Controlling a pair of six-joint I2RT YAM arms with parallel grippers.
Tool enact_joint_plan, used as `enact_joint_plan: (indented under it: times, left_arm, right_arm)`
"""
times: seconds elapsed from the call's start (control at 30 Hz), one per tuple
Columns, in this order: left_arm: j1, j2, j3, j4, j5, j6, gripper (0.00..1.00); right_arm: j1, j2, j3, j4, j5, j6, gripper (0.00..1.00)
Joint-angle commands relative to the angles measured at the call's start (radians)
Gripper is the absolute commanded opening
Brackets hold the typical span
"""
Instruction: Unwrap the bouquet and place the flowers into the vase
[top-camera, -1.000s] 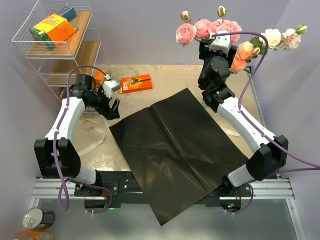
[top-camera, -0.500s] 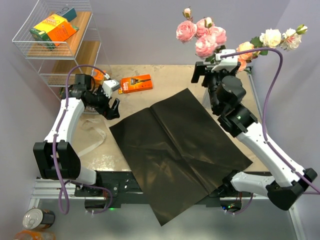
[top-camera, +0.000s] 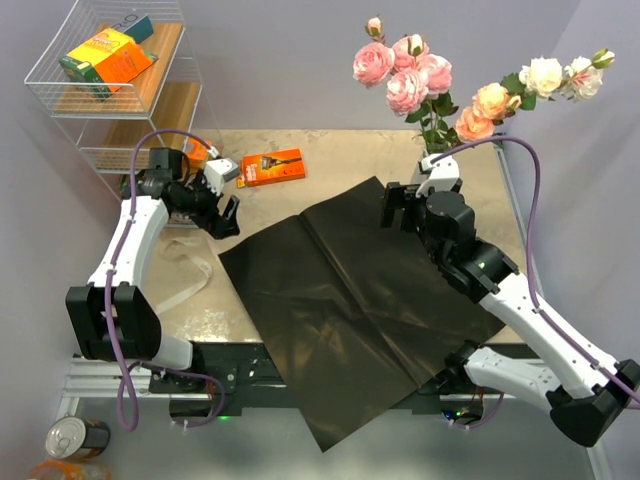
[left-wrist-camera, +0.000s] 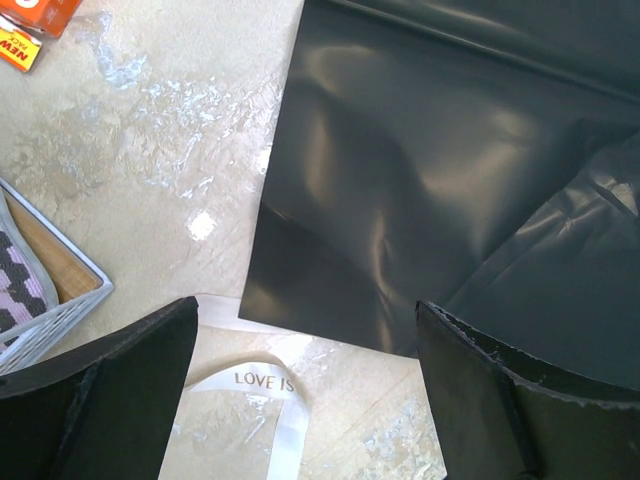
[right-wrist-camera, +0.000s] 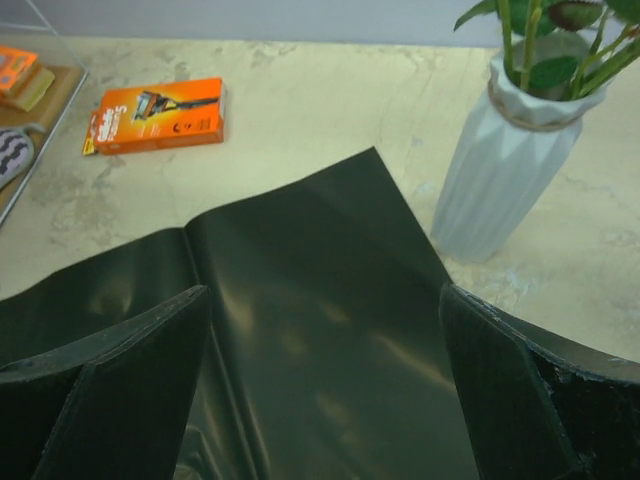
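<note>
A pale marbled table (top-camera: 340, 155) stands against lilac walls, with a black wrapping sheet (top-camera: 350, 290) spread flat across its middle and hanging over the near edge.

The right gripper (right-wrist-camera: 322, 300) has its jaws spread wide with nothing between them, hovering over the far corner of the sheet. Just beyond it stands the ribbed white vase (right-wrist-camera: 505, 170), upright on bare table beside the sheet's edge. Green stems (right-wrist-camera: 525, 50) rise from its mouth, and the pink, peach and cream flowers (top-camera: 410, 80) fan out above it.

The left gripper (left-wrist-camera: 307, 310) is also released and empty, above the sheet's left corner. Under it lies a white ribbon (left-wrist-camera: 275, 400) printed "LOVE IS". An orange razor box (top-camera: 272, 167) lies further back. A wire shelf rack (top-camera: 110, 90) at the far left holds orange and green cartons (top-camera: 105, 55).

A second ago the right gripper was up among the blooms at the table's back edge. It has since dropped and drawn back toward the sheet, leaving the flowers in the vase. The left arm has not moved.
</note>
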Motion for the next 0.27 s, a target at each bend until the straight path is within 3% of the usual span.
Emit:
enact_joint_plan:
  times: [0.0, 0.23]
  left_arm:
    - [0.011, -0.031, -0.003, 0.031, 0.029, -0.034, 0.94]
    - [0.011, -0.045, -0.016, 0.060, 0.024, -0.049, 0.94]
  right_arm:
    - [0.004, -0.004, -0.003, -0.051, -0.045, 0.049, 0.99]
    - [0.004, -0.025, -0.046, 0.004, -0.091, 0.037, 0.99]
